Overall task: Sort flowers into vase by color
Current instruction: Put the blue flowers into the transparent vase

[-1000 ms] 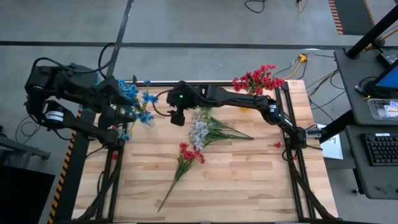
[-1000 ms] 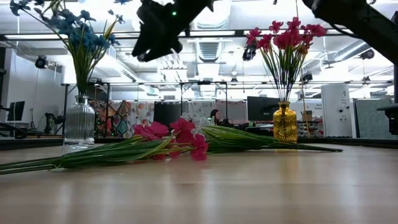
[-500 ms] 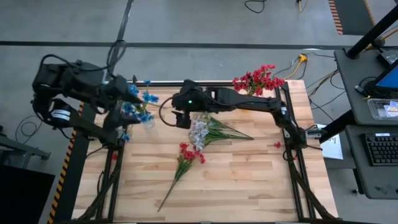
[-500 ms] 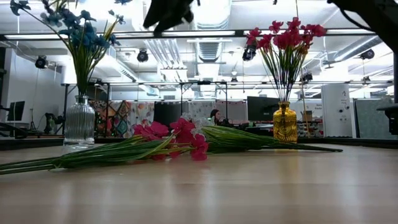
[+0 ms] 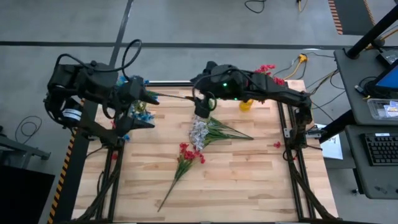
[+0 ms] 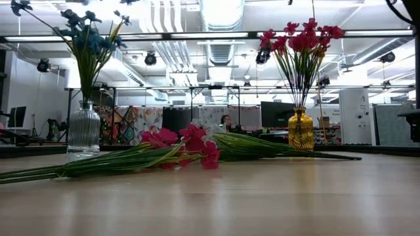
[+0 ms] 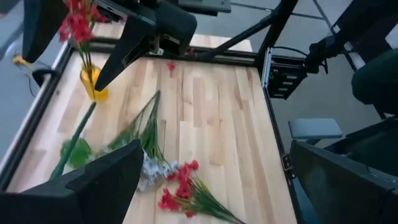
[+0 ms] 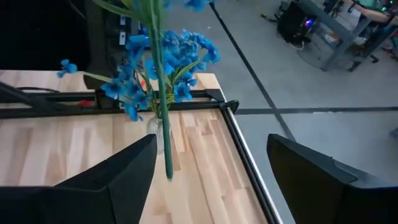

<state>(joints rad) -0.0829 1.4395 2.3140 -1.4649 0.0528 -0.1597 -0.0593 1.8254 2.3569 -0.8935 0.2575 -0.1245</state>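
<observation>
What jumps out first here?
Two filled vases stand at the table's far edge: blue flowers in a clear ribbed vase on the left, red flowers in a yellow vase on the right. Loose white and red sprays lie mid-table. The right gripper hangs open just above the white spray, while the left gripper waits open by the blue bunch.

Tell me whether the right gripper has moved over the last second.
Yes. In the high view the right gripper has shifted toward the yellow vase side, from left of the white flowers to just above them.
</observation>
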